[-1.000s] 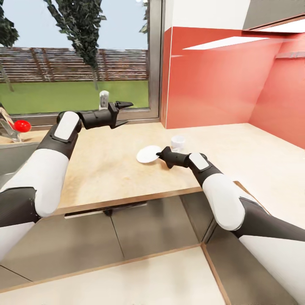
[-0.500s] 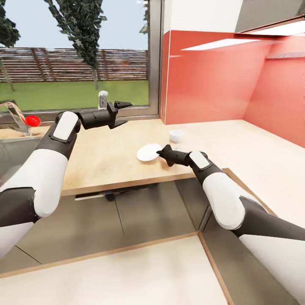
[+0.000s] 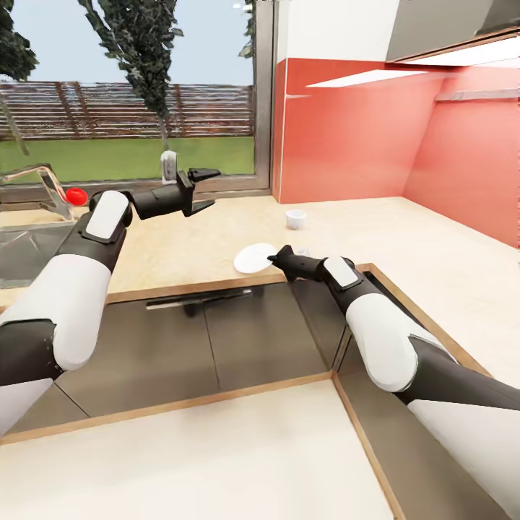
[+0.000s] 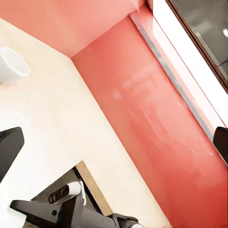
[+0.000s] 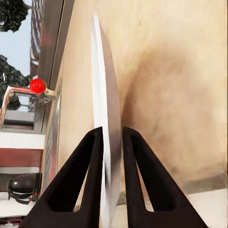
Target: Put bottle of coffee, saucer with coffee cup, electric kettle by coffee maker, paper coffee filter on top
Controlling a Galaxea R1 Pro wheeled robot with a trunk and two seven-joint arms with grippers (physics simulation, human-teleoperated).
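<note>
Over the counter (image 3: 217, 245) edge, your right gripper (image 3: 274, 258) has the saucer (image 3: 254, 258) pinched by its rim; your base has backed off, cup (image 3: 295, 217) now well apart. Left gripper (image 3: 206, 190) hovers spread, empty.

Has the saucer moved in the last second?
Yes. Held in the right gripper, the saucer has come back to the countertop front edge, farther from the cup.

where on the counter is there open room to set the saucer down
Bare wood lies on the kitchen countertop between the coffee cup and the red wall, and also between the cup and the left tool. At the front edge, the right tool grips the saucer, with the cup well behind.
</note>
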